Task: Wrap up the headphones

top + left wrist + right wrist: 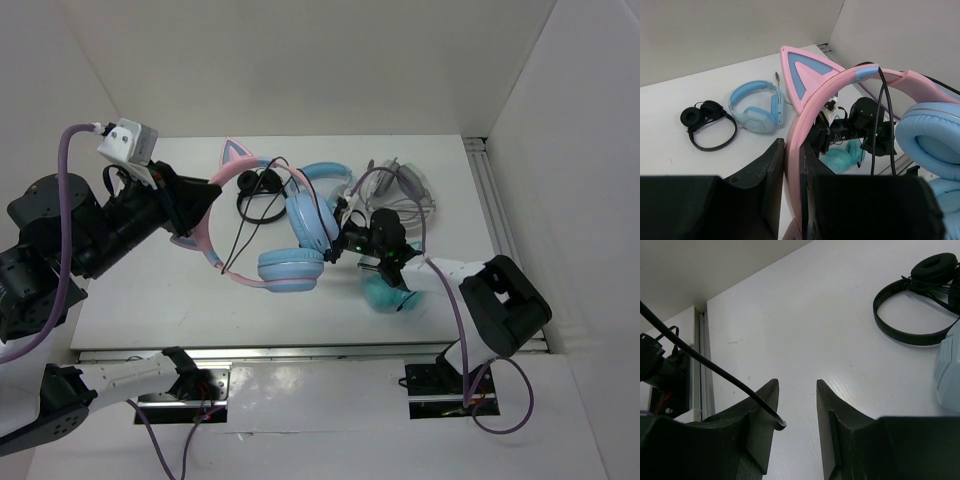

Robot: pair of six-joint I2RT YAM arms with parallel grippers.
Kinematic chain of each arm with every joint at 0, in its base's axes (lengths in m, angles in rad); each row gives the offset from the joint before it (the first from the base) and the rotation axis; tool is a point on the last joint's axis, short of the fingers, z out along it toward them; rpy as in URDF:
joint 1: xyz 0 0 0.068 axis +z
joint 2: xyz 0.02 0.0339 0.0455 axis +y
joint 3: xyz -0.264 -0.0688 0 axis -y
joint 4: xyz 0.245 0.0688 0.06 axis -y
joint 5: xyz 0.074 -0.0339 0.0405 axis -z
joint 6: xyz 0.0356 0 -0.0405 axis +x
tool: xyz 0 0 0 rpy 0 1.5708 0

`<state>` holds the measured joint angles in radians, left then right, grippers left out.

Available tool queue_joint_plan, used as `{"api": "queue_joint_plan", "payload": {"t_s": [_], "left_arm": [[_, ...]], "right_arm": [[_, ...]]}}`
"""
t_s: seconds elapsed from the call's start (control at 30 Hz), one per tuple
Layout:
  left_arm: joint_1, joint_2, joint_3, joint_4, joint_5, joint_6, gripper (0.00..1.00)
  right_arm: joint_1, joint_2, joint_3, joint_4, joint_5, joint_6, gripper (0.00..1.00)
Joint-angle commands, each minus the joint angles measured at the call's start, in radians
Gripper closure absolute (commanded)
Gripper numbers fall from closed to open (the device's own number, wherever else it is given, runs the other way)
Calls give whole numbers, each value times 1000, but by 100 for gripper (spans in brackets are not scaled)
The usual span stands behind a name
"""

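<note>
Left wrist view: the left tool pinches the headphones by the pink band. The right tool stands spread beside the end of the black cable; winding next calls for pinching it.

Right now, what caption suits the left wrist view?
Left tool grips the headphones by the pink cat-ear headband; the black cable hangs across it.

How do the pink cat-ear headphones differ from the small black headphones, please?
The pink cat-ear headphones have an eared pink band and big light blue cups; the black headphones are all black with a thin band and small pads. The left gripper clamps the pink pair's band; the black pair lies free on the table. Both have headbands.
</note>
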<state>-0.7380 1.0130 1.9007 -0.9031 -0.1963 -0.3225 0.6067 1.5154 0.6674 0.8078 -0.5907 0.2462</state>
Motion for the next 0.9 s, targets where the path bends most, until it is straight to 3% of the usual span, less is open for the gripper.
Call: {"api": "queue_joint_plan", "payload": {"t_s": [0.0,0.47,0.63,0.87], "left_arm": [[-4,-14,46,141,-12,-52,100],[-4,-25,17,168,-22,-61,100],[-4,-34,-3,177,-43,-61,100],[-4,-44,-29,187,-43,-61,100]], "right_arm": [[8,31,-9,100,-6,10,55],[27,69,-19,136,-26,39,54],[45,60,-31,146,-63,59,47],[94,17,-42,136,-63,59,47]]}}
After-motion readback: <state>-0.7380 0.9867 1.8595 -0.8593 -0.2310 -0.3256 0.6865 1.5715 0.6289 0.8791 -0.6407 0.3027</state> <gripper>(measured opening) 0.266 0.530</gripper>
